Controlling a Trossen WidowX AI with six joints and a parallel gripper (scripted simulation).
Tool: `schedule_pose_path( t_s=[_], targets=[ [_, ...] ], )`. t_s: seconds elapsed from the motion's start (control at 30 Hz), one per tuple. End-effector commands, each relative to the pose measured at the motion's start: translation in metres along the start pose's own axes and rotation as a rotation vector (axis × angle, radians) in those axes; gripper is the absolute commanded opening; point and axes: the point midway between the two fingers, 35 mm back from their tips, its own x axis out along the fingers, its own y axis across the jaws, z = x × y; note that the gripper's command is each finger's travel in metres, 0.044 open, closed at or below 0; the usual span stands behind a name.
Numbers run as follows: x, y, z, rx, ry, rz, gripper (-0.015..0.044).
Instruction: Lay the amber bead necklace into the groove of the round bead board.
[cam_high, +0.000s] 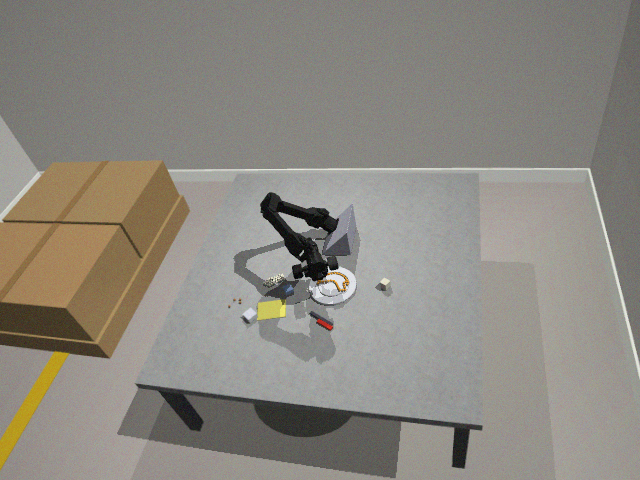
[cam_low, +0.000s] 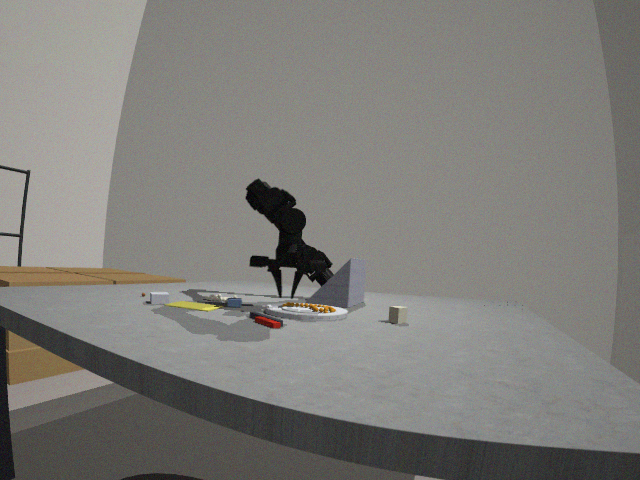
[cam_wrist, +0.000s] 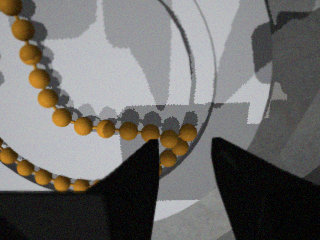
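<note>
The amber bead necklace (cam_high: 341, 288) (cam_low: 324, 308) (cam_wrist: 105, 129) lies on the white round bead board (cam_high: 330, 301) (cam_low: 310, 316) (cam_wrist: 75, 65). In the wrist view one strand follows the groove's curve at lower left. Another strand cuts across the inner disc and meets it in a tight bend at the right, near the groove. My gripper (cam_low: 286, 297) (cam_wrist: 184, 147) is partly open with nothing held. It hangs above the board, and in the wrist view the bend's beads show between and just past the fingertips. In the top view the arm hides the fingertips.
A lilac wedge (cam_high: 338, 241) (cam_low: 352, 284) stands behind the board. A red and dark tool (cam_high: 324, 324) (cam_low: 267, 322) lies in front. A cream block (cam_high: 384, 284) (cam_low: 398, 314) is right. A yellow sheet (cam_high: 271, 309) (cam_low: 192, 305), blue block (cam_high: 287, 290) (cam_low: 234, 302) and white block (cam_high: 249, 315) (cam_low: 159, 297) are left.
</note>
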Motion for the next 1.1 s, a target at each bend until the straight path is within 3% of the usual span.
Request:
schedule_pose_path(
  t_s=[0.0, 0.77, 1.07],
  targets=[
    [-0.011, 0.009, 0.001, 0.795, 0.007, 0.013, 0.0120],
    [-0.022, 0.017, 0.001, 1.779, 0.014, 0.008, 0.0120],
    [-0.022, 0.017, 0.001, 1.818, 0.014, 0.007, 0.0120]
  ],
)
